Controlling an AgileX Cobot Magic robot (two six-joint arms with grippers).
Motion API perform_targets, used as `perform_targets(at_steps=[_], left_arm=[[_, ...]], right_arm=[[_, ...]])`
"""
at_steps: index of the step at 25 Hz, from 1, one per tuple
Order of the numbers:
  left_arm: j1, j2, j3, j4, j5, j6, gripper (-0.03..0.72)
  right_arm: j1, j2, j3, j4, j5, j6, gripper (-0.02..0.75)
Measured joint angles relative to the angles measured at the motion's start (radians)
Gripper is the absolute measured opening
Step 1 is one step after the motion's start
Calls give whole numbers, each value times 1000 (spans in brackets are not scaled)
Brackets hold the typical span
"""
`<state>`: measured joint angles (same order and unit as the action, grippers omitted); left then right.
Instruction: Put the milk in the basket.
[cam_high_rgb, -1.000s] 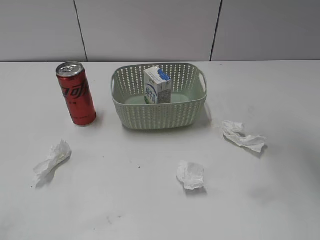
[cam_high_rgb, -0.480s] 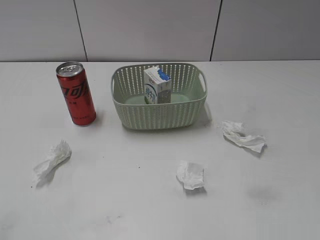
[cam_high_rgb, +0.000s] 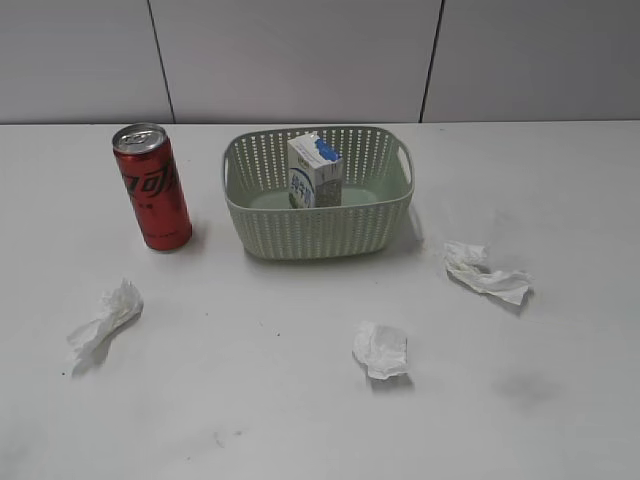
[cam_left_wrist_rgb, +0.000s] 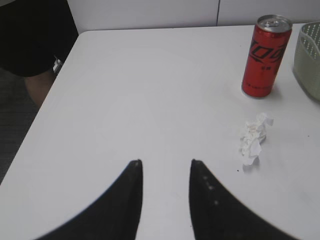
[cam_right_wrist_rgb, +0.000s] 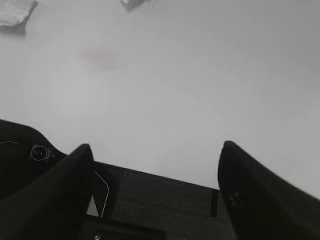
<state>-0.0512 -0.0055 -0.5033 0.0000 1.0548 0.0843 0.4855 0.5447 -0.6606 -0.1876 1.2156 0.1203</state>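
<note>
Milk (cam_high_rgb: 315, 170) upright in basket (cam_high_rgb: 318, 225), base hidden.

White counter (cam_high_rgb: 300, 400): carries sage-green perforated basket (cam_high_rgb: 318, 232) at back centre, red soda can (cam_high_rgb: 153, 188) upright to its left, three crumpled paper wads (cam_high_rgb: 381, 350) scattered nearer.

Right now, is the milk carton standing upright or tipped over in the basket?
Upright: the milk carton stands inside the basket, its blue-patched top facing up above the rim.
</note>
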Motion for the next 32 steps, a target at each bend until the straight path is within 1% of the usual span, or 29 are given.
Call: perform_targets(at_steps=[5, 13, 27, 30, 32], left_arm=[[0, 0, 0, 0, 0, 0, 238], [0, 0, 0, 0, 0, 0, 238], [0, 0, 0, 0, 0, 0, 238], [0, 0, 0, 0, 0, 0, 238], [0, 0, 0, 0, 0, 0, 238]], right_arm=[[0, -111, 106, 3, -8, -7, 594], [0, -130, 144, 5, -142, -27, 594], [-5, -151, 151, 7, -167, -31, 594], [-67, -201, 151, 7, -167, -31, 594], [-146, -246, 151, 7, -167, -29, 594]])
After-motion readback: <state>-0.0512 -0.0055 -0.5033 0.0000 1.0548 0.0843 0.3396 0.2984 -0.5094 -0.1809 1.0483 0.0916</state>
